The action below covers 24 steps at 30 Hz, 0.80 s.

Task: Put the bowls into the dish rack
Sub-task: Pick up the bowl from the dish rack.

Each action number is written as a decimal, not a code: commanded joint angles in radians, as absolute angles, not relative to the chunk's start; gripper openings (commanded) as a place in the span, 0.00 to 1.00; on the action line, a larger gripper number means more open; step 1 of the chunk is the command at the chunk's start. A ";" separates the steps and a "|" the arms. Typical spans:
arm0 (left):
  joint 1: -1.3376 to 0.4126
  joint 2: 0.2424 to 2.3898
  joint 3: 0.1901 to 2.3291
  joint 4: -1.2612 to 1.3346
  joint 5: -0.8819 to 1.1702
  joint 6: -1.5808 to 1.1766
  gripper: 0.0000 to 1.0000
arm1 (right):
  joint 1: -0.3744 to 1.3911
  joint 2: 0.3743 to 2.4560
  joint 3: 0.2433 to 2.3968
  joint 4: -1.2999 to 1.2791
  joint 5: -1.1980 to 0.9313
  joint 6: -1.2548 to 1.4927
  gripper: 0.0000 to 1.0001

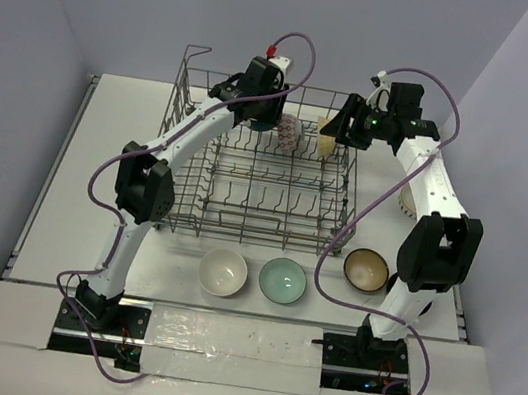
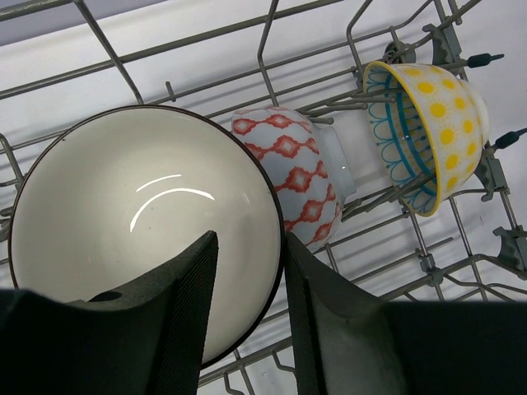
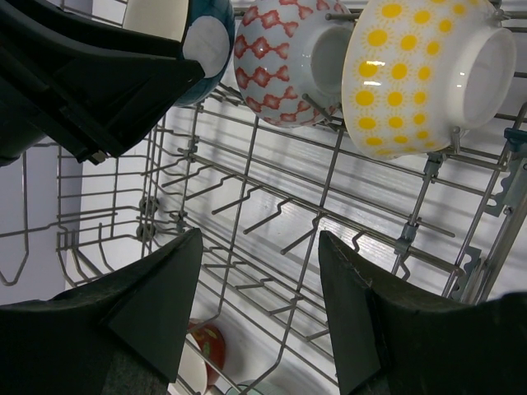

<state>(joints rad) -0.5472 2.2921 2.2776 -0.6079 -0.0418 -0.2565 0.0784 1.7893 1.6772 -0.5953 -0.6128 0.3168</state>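
The grey wire dish rack (image 1: 186,95) stands mid-table. Three bowls stand on edge in its back row: a dark blue bowl with a cream inside (image 1: 262,124), a red-patterned bowl (image 1: 288,134) and a yellow-dotted bowl (image 1: 325,147). My left gripper (image 1: 261,108) is open and straddles the blue bowl's (image 2: 140,222) rim, one finger inside and one outside, with a gap showing. The red-patterned bowl (image 2: 292,173) and the yellow-dotted bowl (image 2: 436,123) stand beside it. My right gripper (image 1: 343,128) is open and empty just in front of the yellow-dotted bowl (image 3: 403,74).
A white bowl (image 1: 224,272), a pale green bowl (image 1: 282,281) and a tan bowl (image 1: 365,269) sit on the table in front of the rack. A pale bowl (image 1: 408,199) lies right of the rack under my right arm. A red bowl (image 3: 202,354) shows through the rack wires.
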 commanded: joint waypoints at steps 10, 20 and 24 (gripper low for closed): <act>-0.569 2.272 2.284 -0.561 -0.051 -0.218 0.40 | 0.071 1.802 1.701 -0.598 -0.607 0.302 0.66; -0.578 2.255 2.273 -0.551 -0.075 -0.209 0.35 | 0.071 1.809 1.701 -0.598 -0.607 0.302 0.66; -0.580 2.247 2.266 -0.541 -0.080 -0.207 0.36 | 0.071 1.810 1.703 -0.600 -0.611 0.304 0.66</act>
<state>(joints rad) -0.5709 2.2917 2.2684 -0.5842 -0.0601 -0.2260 0.0784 1.8076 1.6772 -0.5991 -0.6098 0.3164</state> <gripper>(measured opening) 0.355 0.661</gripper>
